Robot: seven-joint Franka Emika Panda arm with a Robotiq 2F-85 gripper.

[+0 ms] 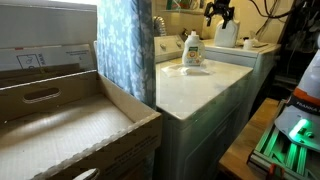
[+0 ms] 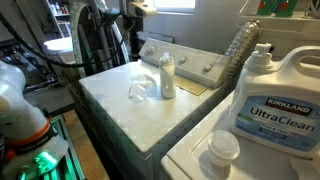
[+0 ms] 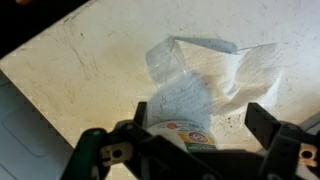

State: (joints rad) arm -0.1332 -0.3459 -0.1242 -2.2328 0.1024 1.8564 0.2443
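A small white Arm & Hammer detergent bottle [image 1: 193,50] stands upright on the white washer top [image 1: 200,95]. It shows in both exterior views [image 2: 167,77]. A crumpled clear plastic bag [image 2: 140,90] lies flat beside its base [image 1: 192,69]. My gripper [image 1: 220,13] hangs high above the back of the washer, well clear of the bottle. In the wrist view the gripper [image 3: 200,125] is open and empty. The bottle [image 3: 185,105] shows below, between the two fingers, with the bag [image 3: 235,65] spread behind it.
A large Kirkland UltraClean jug [image 2: 265,100] and a white cap [image 2: 222,150] sit on the neighbouring machine. The washer's control panel [image 2: 190,65] runs along the back. An open cardboard box [image 1: 60,125] and a blue curtain [image 1: 125,50] stand beside the washer. A white jug [image 1: 227,33] stands at the back.
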